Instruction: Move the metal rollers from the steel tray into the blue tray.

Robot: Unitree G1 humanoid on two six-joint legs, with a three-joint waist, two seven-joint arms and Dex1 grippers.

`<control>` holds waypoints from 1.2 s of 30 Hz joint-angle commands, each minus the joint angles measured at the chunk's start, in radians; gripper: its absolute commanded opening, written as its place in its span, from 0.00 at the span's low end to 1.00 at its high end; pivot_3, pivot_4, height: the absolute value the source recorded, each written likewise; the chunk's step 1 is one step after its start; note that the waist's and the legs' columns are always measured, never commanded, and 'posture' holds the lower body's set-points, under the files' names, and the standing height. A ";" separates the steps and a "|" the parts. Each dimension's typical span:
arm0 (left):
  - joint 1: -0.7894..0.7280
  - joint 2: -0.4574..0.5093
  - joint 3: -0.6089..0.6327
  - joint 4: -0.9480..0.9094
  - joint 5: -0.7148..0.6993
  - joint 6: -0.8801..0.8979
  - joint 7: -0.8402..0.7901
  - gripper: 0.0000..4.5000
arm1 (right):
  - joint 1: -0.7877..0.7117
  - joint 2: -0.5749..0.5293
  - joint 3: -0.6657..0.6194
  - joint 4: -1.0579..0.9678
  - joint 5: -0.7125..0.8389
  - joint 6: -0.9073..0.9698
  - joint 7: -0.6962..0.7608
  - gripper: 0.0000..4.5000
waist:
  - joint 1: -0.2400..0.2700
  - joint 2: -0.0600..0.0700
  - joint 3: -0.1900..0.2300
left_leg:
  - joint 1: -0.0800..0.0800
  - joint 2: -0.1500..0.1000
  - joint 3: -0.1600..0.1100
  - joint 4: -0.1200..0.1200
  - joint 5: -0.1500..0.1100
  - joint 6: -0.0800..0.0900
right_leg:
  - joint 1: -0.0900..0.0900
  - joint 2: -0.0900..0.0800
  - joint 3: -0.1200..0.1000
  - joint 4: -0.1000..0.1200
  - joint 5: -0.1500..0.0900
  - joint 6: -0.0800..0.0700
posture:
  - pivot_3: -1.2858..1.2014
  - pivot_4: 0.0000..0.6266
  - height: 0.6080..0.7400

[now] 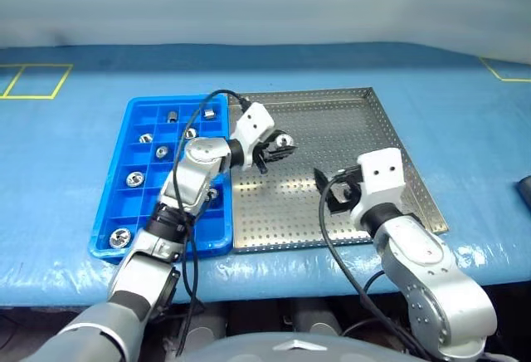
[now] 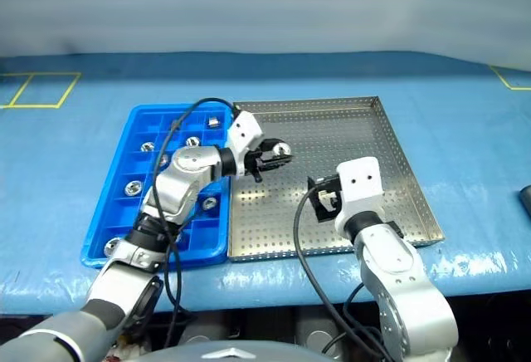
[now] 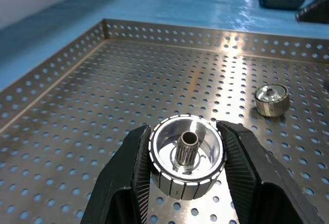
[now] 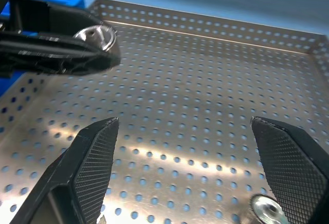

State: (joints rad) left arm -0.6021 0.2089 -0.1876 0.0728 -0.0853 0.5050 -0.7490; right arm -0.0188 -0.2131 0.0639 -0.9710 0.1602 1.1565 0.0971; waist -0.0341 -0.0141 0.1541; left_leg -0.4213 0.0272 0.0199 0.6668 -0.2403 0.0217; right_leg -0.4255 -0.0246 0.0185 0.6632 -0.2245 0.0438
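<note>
Nearest, the right gripper [image 4: 185,167] stands wide open over the steel tray [image 1: 390,142], a loose roller [image 4: 266,207] just beneath it. Farther, toward ten o'clock, the left gripper [image 3: 186,175] pinches a metal roller [image 3: 187,158] by its ribbed rim. Solid, smooth metal: probably slippery, so gripping the rim looks sound. Beyond, at nine o'clock, the blue tray [image 1: 133,117] holds several rollers.

This looks like a robot test lab or workshop bench. A tabletop [image 1: 465,121] wrapped in glossy blue sheeting carries yellow taped squares [image 1: 35,80] marking positions, a perforated steel tray [image 1: 332,171] and a blue tray [image 1: 133,204] with sorting compartments holding machined metal rollers [image 1: 134,179]. A plain pale wall stands behind.
</note>
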 commanded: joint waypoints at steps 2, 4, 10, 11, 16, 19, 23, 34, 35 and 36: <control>0.073 0.051 0.112 -0.212 -0.013 0.099 0.124 0.39 | -0.069 -0.056 0.090 0.030 0.057 -0.070 0.106 0.96 | 0.009 0.000 0.000 | 0.002 0.000 0.000 0.000 0.000 0.000 | 0.002 0.000 0.000 0.000 0.000 0.000 | 0.56 0.24 1.00; 0.109 0.073 0.141 -0.277 -0.017 0.141 0.162 0.39 | -0.094 -0.065 0.116 0.057 0.068 -0.088 0.126 0.96 | 0.022 -0.001 0.000 | 0.004 0.000 0.000 0.000 0.000 0.000 | 0.004 0.000 0.000 0.000 0.000 0.000 | 0.58 0.24 1.00; 0.241 0.139 0.233 -0.454 -0.021 0.245 0.256 0.39 | -0.167 -0.069 0.165 0.147 0.080 -0.132 0.166 0.96 | 0.068 -0.001 0.001 | 0.008 0.000 -0.002 -0.001 0.000 0.000 | 0.009 -0.001 -0.002 -0.002 -0.001 0.001 | 0.61 0.24 1.00; 0.266 0.144 0.250 -0.477 -0.032 0.261 0.262 0.39 | -0.176 -0.069 0.171 0.159 0.085 -0.139 0.174 0.96 | 0.076 -0.001 0.001 | 0.008 0.000 -0.002 -0.001 0.000 0.000 | 0.009 -0.001 -0.003 -0.002 -0.001 0.001 | 0.63 0.24 1.00; 0.340 0.160 0.275 -0.526 -0.040 0.303 0.302 0.39 | -0.200 -0.074 0.192 0.194 0.096 -0.157 0.195 0.96 | 0.114 -0.001 0.001 | 0.008 0.000 -0.004 -0.001 0.000 0.000 | 0.010 -0.002 -0.004 -0.003 -0.001 0.001 | 0.64 0.24 1.00; 0.360 0.166 0.269 -0.521 -0.044 0.300 0.316 0.39 | -0.203 -0.074 0.199 0.202 0.098 -0.163 0.198 0.96 | 0.131 -0.001 0.001 | 0.008 0.000 -0.004 -0.001 0.000 0.000 | 0.011 -0.002 -0.005 -0.003 -0.002 0.000 | 0.64 0.24 1.00; 0.353 0.156 0.257 -0.475 -0.059 0.284 0.320 0.39 | -0.200 -0.071 0.202 0.206 0.097 -0.167 0.194 0.96 | 0.137 -0.001 0.001 | 0.007 0.000 -0.005 -0.001 0.000 0.000 | 0.011 -0.002 -0.005 -0.003 -0.003 -0.002 | 0.64 0.24 1.00; 0.352 0.180 0.188 -0.384 -0.066 0.279 0.286 0.39 | -0.149 -0.060 0.185 0.166 0.091 -0.156 0.146 0.96 | 0.126 -0.001 0.001 | 0.007 0.000 -0.005 -0.003 0.000 0.000 | 0.010 -0.002 -0.006 -0.003 -0.003 -0.003 | 0.61 0.24 1.00; 0.353 0.181 0.186 -0.378 -0.066 0.279 0.285 0.39 | -0.144 -0.059 0.184 0.163 0.091 -0.155 0.141 0.96 | 0.124 -0.001 0.001 | 0.007 0.000 -0.005 -0.003 0.000 0.000 | 0.010 -0.002 -0.006 -0.003 -0.003 -0.003 | 0.61 0.24 1.00; 0.352 0.182 0.182 -0.373 -0.065 0.280 0.285 0.39 | -0.141 -0.060 0.182 0.160 0.091 -0.154 0.138 0.96 | 0.123 -0.001 0.001 | 0.007 0.000 -0.005 -0.003 0.000 0.000 | 0.010 -0.002 -0.006 -0.003 -0.003 -0.004 | 0.60 0.24 1.00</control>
State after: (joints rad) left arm -0.2456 0.3808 -0.0071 -0.3016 -0.1384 0.7993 -0.4599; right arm -0.1626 -0.2782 0.2645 -0.7615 0.2504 1.0121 0.2426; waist 0.0887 -0.0153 0.1549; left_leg -0.4139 0.0276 0.0152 0.6640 -0.2403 0.0217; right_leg -0.4157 -0.0268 0.0128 0.6599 -0.2278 0.0401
